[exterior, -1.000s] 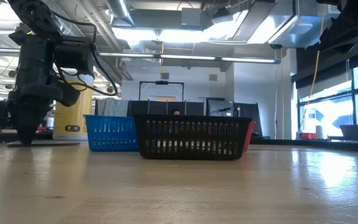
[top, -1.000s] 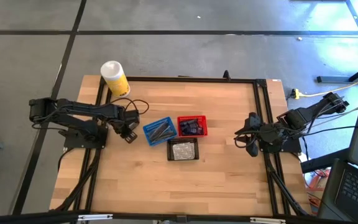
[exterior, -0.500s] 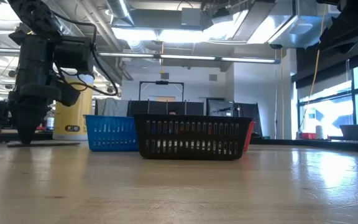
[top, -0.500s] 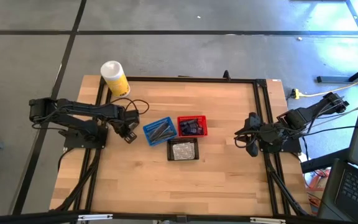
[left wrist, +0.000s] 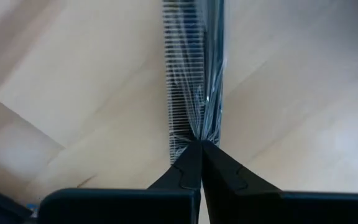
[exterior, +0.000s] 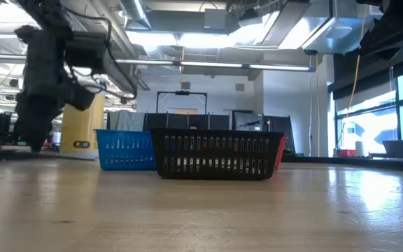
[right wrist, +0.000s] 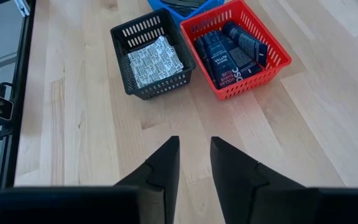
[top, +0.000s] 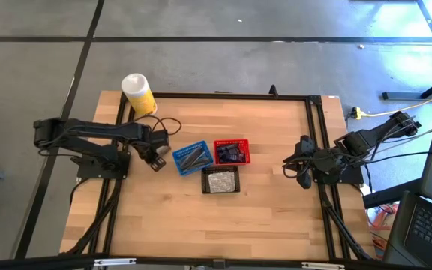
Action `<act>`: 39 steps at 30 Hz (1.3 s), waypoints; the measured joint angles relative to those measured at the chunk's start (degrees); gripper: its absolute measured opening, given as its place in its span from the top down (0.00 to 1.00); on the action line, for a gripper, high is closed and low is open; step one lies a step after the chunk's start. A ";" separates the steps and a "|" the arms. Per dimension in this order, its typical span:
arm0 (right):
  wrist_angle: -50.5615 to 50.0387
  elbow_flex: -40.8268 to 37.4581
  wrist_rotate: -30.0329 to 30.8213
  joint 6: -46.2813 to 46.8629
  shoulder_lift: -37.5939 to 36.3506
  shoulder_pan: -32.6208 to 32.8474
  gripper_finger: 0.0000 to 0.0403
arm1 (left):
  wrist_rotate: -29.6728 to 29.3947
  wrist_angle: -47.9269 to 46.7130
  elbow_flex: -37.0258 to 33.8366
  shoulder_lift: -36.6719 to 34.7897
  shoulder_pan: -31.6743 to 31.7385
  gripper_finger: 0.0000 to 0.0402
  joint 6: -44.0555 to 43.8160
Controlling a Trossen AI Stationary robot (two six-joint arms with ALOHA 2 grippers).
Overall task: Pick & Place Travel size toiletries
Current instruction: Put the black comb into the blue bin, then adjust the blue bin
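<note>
My left gripper is shut on a clear crinkly packet that holds a black toothed piece. It stands just left of the blue basket, which holds more packets like it. The red basket holds dark navy tubes. White printed sachets lie in the black basket. My right gripper is partly open, well above the table near its right edge, apart from the baskets. My left gripper pinches the clear packet's end between its two shut fingertips, coming from above and pointing down. The packet runs straight on beyond the fingers, in line with them. Whether its far end is on the table I cannot tell.
A large white-and-yellow canister stands at the table's far left corner. The three baskets sit together at mid-table. Bare wood lies on the near side of the baskets and between them and the right arm. Black frame rails edge the table.
My left gripper has risen a little off the table, now shut, as the low view shows. The right arm and the baskets have kept still.
</note>
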 joint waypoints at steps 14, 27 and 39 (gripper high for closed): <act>0.00 0.00 -0.07 -0.01 0.00 0.00 0.72 | -1.91 -3.05 9.85 -3.94 -0.02 1.00 1.81; 0.00 0.00 -0.09 0.01 0.00 0.00 0.65 | -6.04 -5.86 12.85 -4.26 -0.02 0.99 3.92; 0.00 0.00 -0.07 -0.01 -0.01 -0.01 0.61 | -6.96 -3.70 12.85 -4.24 -0.02 0.95 8.55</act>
